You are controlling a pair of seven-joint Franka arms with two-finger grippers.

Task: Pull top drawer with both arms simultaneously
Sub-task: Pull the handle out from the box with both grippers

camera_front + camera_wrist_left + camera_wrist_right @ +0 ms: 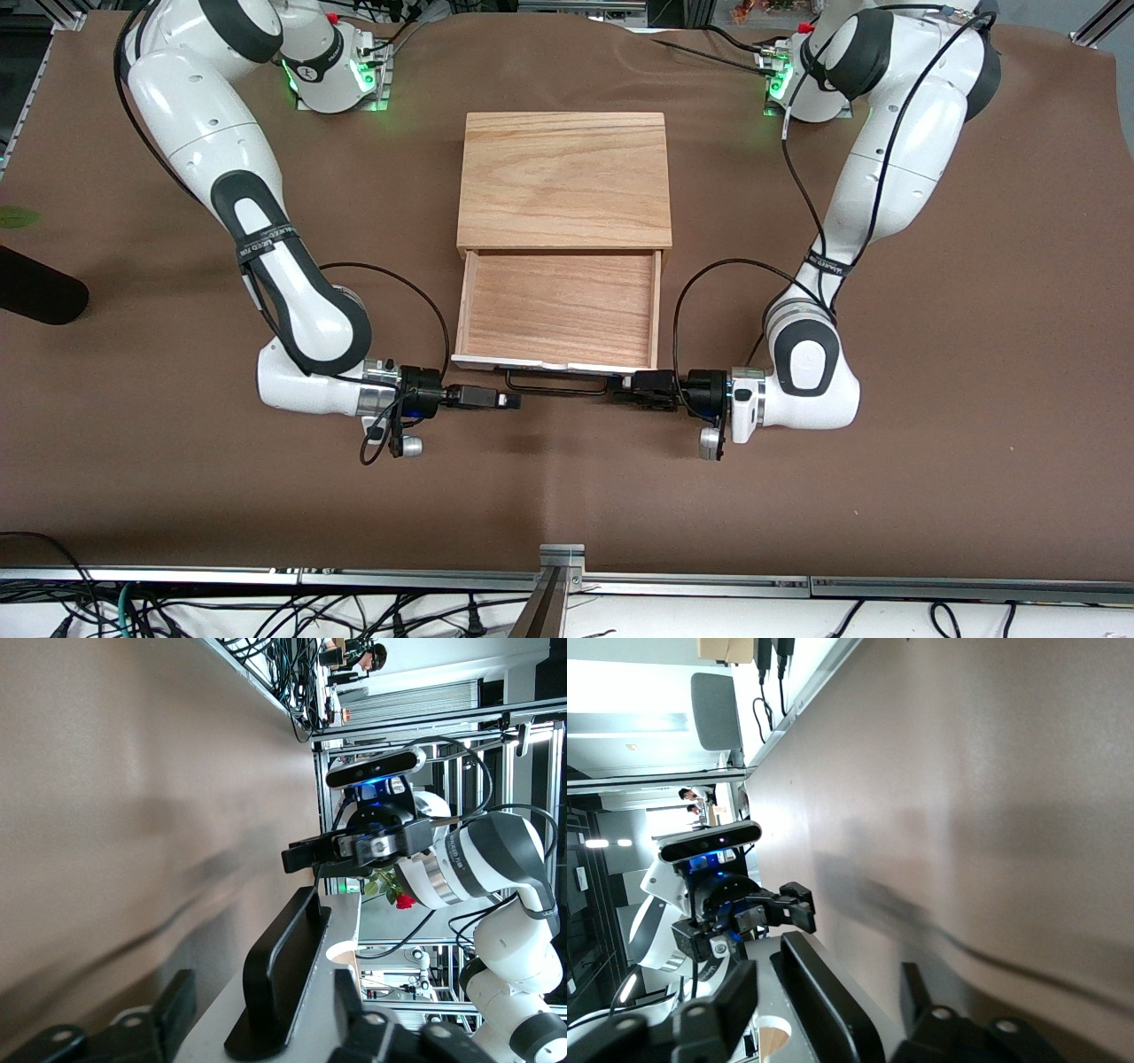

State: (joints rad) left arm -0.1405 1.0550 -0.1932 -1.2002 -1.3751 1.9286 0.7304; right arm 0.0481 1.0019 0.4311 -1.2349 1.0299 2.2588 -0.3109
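Top drawer extends toward camera

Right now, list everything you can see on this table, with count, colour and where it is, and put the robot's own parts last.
Chest: one, light wood, mid-table between the two arm bases.
Top drawer: one, white front and light wood tray, pulled out of the chest toward the front camera, nothing inside.
Handle: one, solid black bar, on the drawer's front.
Table: one, brown cover.
Left gripper: one, black, open, fingers either side of the handle's end.
Right gripper: one, black, open, at the handle's other end.
Arms: two, white with black joints, one each side of the chest.
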